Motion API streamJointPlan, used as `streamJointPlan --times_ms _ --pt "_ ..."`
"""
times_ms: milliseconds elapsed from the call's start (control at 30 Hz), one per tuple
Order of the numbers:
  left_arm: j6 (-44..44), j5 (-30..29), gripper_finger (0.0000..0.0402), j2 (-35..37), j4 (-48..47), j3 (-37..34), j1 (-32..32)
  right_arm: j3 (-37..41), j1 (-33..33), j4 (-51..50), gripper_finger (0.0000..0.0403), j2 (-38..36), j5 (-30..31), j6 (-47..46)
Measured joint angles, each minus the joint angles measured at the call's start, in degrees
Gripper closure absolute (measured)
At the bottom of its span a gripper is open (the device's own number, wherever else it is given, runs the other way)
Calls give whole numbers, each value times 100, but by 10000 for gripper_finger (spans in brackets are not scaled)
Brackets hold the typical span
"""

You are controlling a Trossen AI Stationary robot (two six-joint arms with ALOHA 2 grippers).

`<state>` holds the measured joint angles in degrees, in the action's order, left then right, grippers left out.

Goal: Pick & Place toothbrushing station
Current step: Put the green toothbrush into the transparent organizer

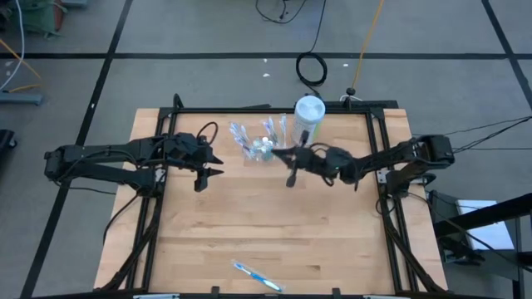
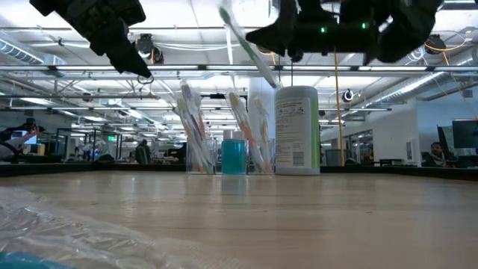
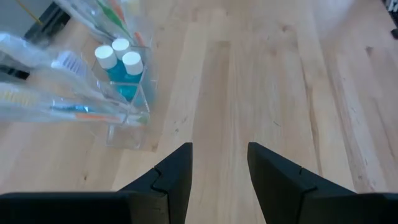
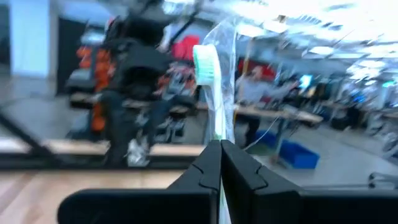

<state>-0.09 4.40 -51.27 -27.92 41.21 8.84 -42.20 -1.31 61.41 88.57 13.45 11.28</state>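
The right gripper, fingers clenched on a toothbrush, hung just beside the cup on the counter. The left gripper waited nearby, fingers released. Next: lowering the toothbrush into the cup.

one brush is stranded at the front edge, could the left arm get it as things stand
Probably yes. The left gripper is open and empty, and bare table lies between it and the stray brush; nothing blocks the path. Whether it reaches that far is unsure.
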Motion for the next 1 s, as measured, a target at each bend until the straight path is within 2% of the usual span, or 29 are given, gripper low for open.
streamJointPlan --times_ms 67,167,333,533,700,867,1000 --pt "72 -2 240 0 88 0 2 262 -198 631 403 87 -2 20" --pt "170 2 240 2 192 0 0 477 -457 1070 403 127 -34 19" --pt "174 2 240 0 223 0 1 429 -687 1073 403 274 -668 -143" --pt "171 0 240 0 275 0 2 100 -847 1143 403 839 -712 -102" --pt "172 0 240 -10 273 0 1 -352 -1031 1123 403 1393 -152 149" --pt "165 0 240 -9 264 0 0 -657 -1196 1111 403 1791 4 142" --pt "167 0 240 -9 251 0 0 -692 -1212 1105 403 1949 757 306"
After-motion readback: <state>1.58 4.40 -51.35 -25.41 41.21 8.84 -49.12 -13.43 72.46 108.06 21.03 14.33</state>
